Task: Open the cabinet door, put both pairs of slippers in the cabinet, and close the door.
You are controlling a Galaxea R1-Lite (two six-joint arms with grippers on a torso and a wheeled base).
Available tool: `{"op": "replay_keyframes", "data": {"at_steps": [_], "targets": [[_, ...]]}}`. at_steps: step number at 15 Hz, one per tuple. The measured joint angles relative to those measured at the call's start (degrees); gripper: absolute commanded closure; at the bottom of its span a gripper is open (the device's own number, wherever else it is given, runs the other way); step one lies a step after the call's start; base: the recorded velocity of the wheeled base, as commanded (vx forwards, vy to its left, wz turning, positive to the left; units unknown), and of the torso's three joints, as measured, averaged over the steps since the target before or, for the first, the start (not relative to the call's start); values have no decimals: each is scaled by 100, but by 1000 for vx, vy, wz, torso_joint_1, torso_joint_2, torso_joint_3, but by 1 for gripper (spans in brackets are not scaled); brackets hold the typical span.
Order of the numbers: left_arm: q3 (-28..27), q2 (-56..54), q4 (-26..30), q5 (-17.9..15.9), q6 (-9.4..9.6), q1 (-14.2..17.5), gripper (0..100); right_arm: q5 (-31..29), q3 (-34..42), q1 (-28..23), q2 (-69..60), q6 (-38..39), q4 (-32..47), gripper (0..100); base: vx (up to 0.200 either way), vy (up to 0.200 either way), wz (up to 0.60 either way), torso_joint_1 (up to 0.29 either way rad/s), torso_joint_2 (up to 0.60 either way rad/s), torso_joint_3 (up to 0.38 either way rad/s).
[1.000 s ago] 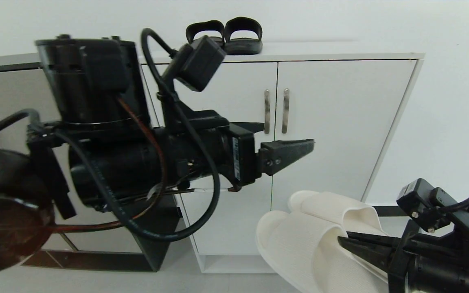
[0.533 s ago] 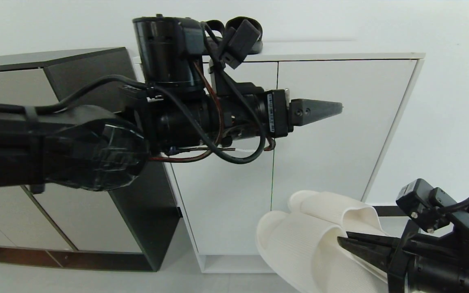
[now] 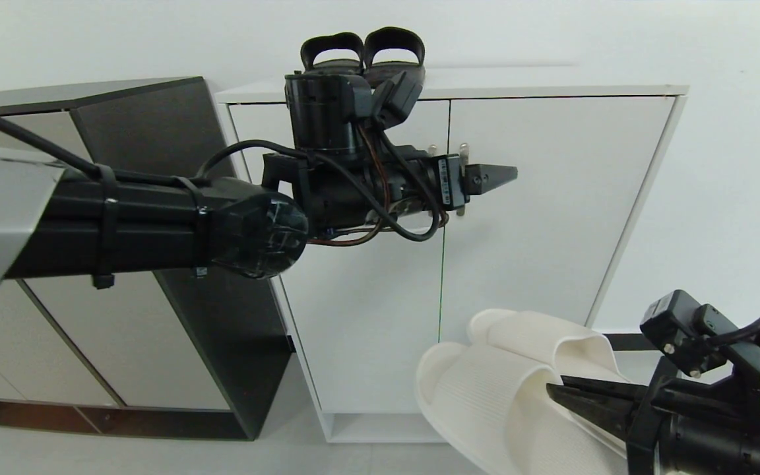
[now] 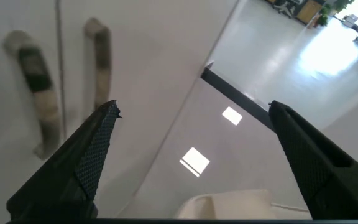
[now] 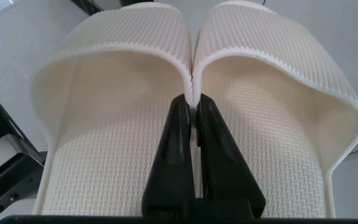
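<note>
The left end effector (image 3: 493, 178) has advanced, released, to the door handles (image 4: 98, 56) just ahead; cabinet door (image 3: 551, 198) still shut, right end effector (image 3: 555, 390) clenches the white slippers (image 3: 518, 376), black slippers (image 3: 363, 53) atop the cabinet (image 3: 584, 89).

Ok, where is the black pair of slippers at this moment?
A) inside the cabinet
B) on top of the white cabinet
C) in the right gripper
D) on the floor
B: the black slippers sit on the top of the white cabinet, while the right gripper is clamped on the white slippers.
</note>
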Motion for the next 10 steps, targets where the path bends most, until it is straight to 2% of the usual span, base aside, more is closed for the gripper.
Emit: {"op": "replay_keyframes", "data": {"at_steps": [3, 7, 10], "targets": [[-291, 245, 15, 165, 11, 119, 0, 6, 4, 5, 20, 0, 0, 100, 0, 0, 0, 0, 0, 0], [-809, 553, 364, 156, 9, 157, 0, 9, 4, 5, 44, 0, 5, 100, 0, 0, 0, 0, 0, 0], [-975, 708, 378, 134, 6, 139, 0, 9, 9, 10, 50, 0, 7, 100, 0, 0, 0, 0, 0, 0]]}}
